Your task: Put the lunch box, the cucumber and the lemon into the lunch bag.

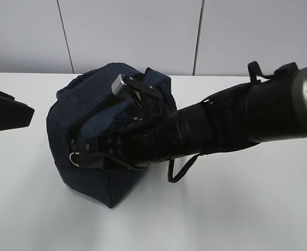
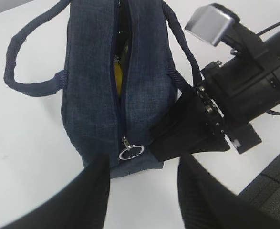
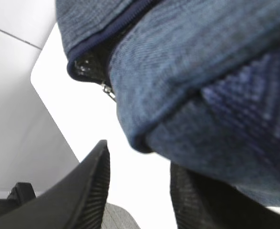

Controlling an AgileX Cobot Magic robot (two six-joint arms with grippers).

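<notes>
lunch bag (image 2: 97,90) on white table (image 1: 221,209), zipper part-open | yellow lemon (image 2: 117,71) glimpsed inside | navy fabric, ring pull (image 2: 131,152) | left gripper (image 2: 142,200) parted, empty | right gripper (image 3: 140,191) parted beside bag

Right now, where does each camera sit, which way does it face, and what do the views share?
Exterior: raised, facing the table front-on, looks at the bag; right arm reaches to it, left arm at the left edge.
Left wrist: above the bag's zipper end, looking down along the slit; left claw below, right arm beside the bag.
Right wrist: pressed near the bag's fabric; right claw fingers below.
Shared: all show the bag; exterior and left wrist show the ring pull.
</notes>
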